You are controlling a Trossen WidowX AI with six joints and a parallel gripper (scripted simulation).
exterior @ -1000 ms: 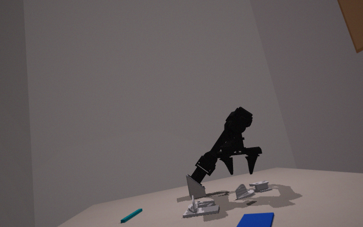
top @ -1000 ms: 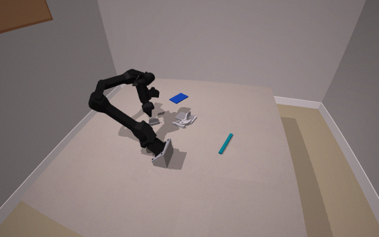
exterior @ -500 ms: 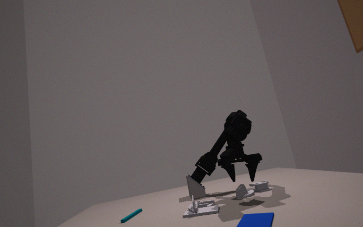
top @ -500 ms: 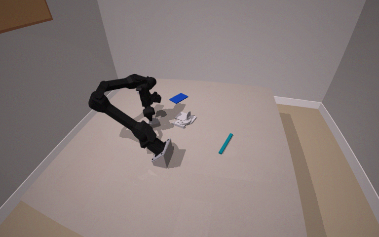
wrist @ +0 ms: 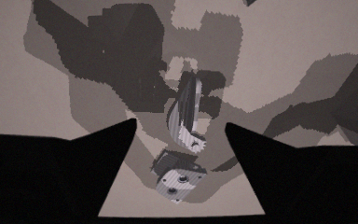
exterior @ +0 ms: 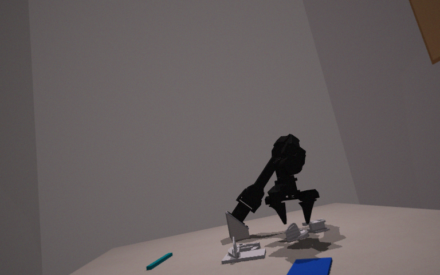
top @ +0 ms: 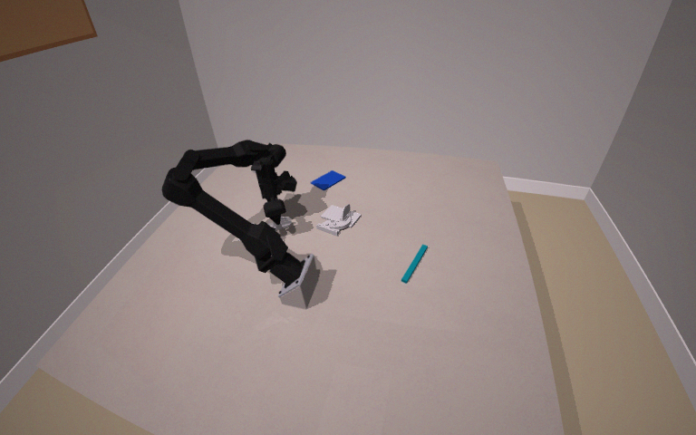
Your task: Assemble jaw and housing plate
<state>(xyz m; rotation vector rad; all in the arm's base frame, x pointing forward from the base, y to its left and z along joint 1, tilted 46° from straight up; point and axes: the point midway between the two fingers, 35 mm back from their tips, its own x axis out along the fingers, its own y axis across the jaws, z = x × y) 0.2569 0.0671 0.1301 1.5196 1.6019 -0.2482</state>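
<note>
The pale base [top: 328,229] [exterior: 248,258] lies on the table, with one jaw [top: 346,211] [exterior: 234,249] standing up on it. The free pin is too small to tell. The loose ribbed jaw [exterior: 292,232] [wrist: 182,112] lies off the base, under my gripper. The housing plate [exterior: 317,224] [wrist: 179,184], with two round holes showing, lies beside that jaw. My gripper [exterior: 296,223] [wrist: 182,124] is open and empty, pointing down above the loose jaw. In the top view the arm partly hides the loose pieces.
A blue slab [top: 328,180] [exterior: 310,266] lies behind the base in the top view. A teal bar [top: 414,263] [exterior: 159,261] lies to the right there. The arm's own mount [top: 307,286] [exterior: 238,228] stands near the pieces. A brown board [top: 41,23] [exterior: 429,28] hangs high up.
</note>
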